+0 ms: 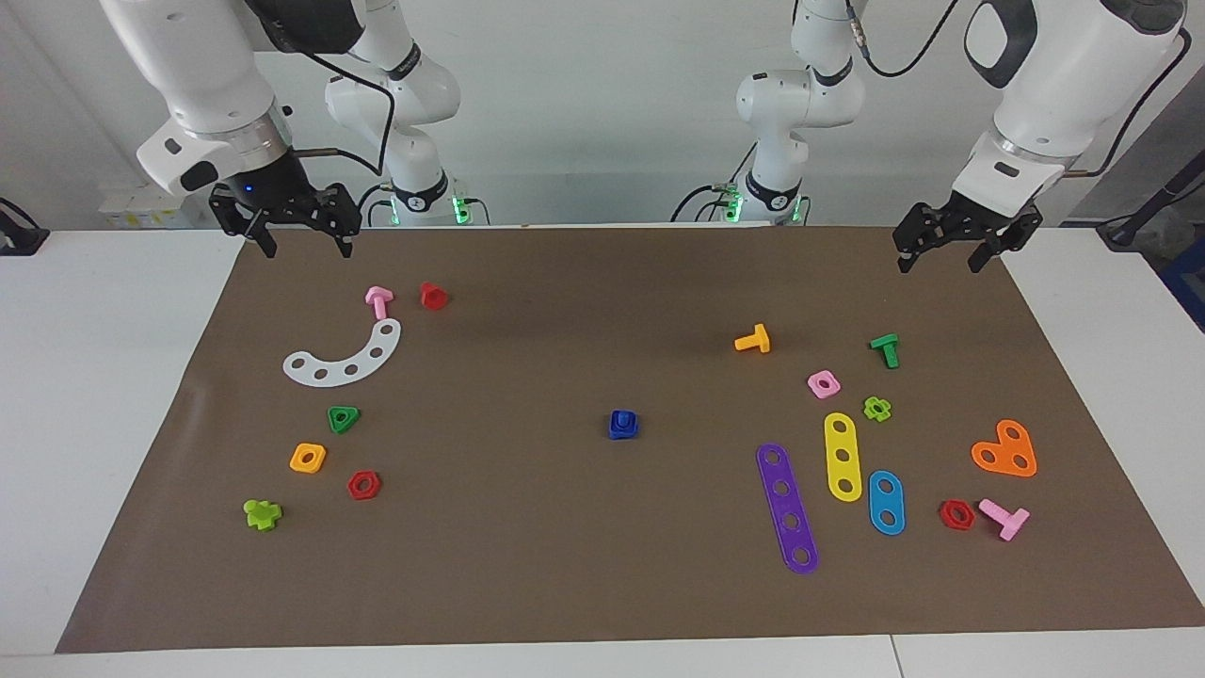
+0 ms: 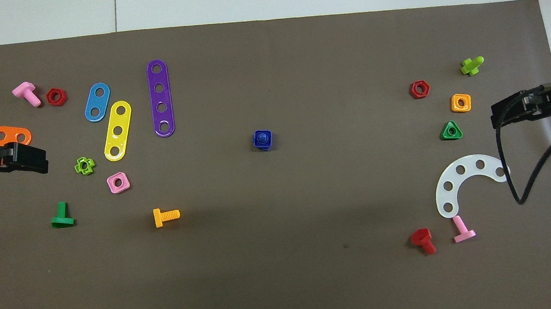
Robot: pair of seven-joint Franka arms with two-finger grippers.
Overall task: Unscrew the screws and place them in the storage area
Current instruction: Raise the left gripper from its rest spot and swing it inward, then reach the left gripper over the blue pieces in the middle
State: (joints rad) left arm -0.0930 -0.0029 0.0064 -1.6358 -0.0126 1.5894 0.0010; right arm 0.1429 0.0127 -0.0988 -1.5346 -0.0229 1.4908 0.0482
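From my station, the right tool (image 1: pixel 301 247) hangs in the air over the edge of the brown mat (image 1: pixel 565 565) at the right arm's end of the surface, its fingers spread wide and nothing between them. Below it on the mat lie a pink bolt (image 1: pixel 378 300), a red bolt (image 1: pixel 433 296) and a white curved strip (image 1: pixel 345 358), with a green triangular nut (image 1: pixel 343 418) farther from the robots. Near the middle of the mat I see the dark-blue bolt (image 1: pixel 622 425) sitting in its dark-blue square nut (image 2: pixel 263 140), head up, well apart from every other piece and from both tools. Toward the left arm's end lie an orange bolt (image 1: pixel 753 340), a purple strip (image 1: pixel 787 508), a yellow strip (image 1: pixel 843 456) and a green bolt (image 1: pixel 885 349). The left tool (image 1: pixel 944 255) is raised over the mat's edge at that end, fingers parted and empty; from overhead it sits just beside the orange heart-shaped plate (image 2: pixel 9 136).
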